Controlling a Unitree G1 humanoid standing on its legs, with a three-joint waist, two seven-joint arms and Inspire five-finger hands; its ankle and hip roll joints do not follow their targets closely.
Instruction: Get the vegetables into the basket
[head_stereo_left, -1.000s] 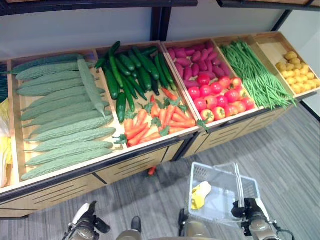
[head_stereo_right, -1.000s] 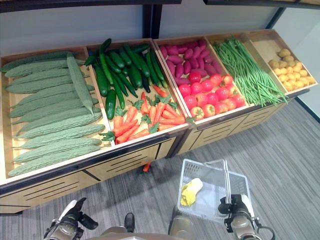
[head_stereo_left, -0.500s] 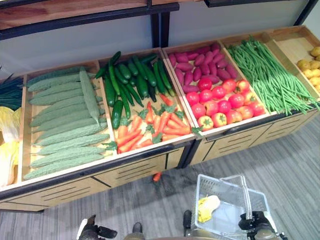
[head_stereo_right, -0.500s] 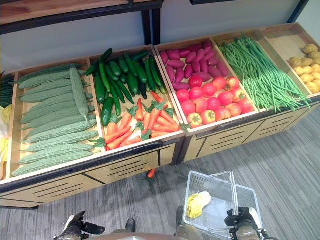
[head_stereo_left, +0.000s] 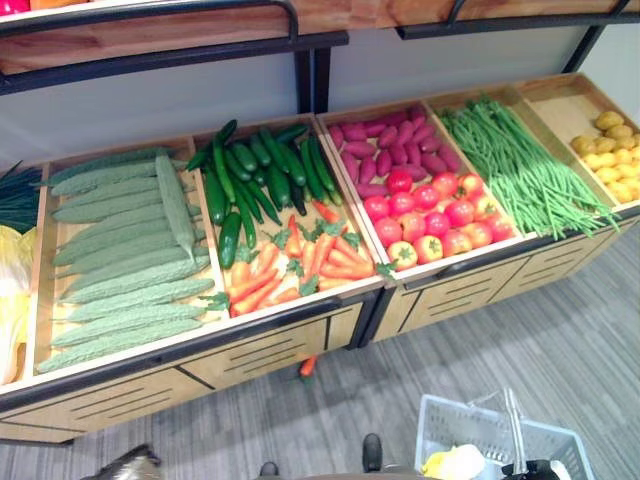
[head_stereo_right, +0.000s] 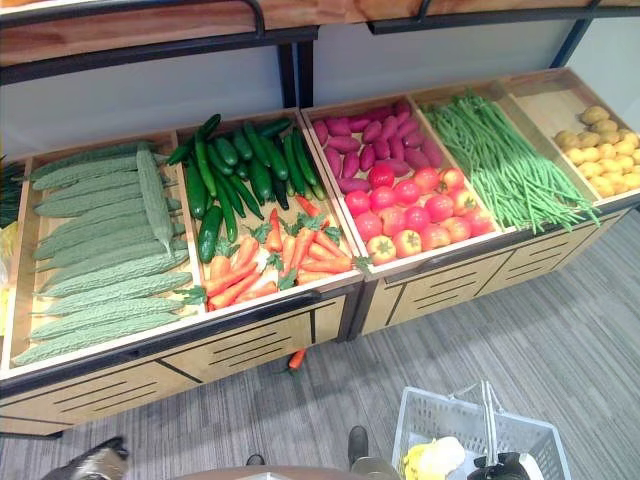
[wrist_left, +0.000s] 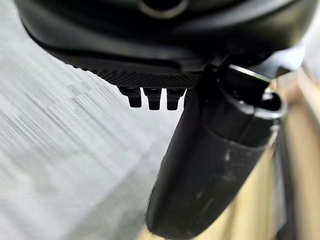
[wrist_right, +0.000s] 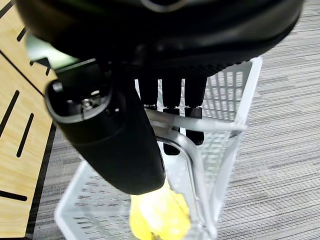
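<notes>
White basket (head_stereo_right: 478, 437), at 5 o'clock on the floor, hangs from the right hand (wrist_right: 170, 95), fingers curled around its handle; a yellow vegetable (head_stereo_right: 430, 460) lies inside. The camera has tilted up toward the produce bins (head_stereo_left: 300, 310), probably to choose the next vegetable. Left hand (wrist_left: 155, 95) hangs empty, fingers spread open.

Grey striped floor (head_stereo_left: 560, 350). Long wooden stand (head_stereo_left: 260, 345) with slotted front, black rail along edge. Pale wall (head_stereo_left: 150, 105) behind; dark-framed wooden shelf (head_stereo_left: 150, 30) above.

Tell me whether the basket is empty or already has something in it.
Not empty. The white basket, whose handle the right hand grips, already holds one yellow vegetable at its bottom, with bare mesh around it.
</notes>
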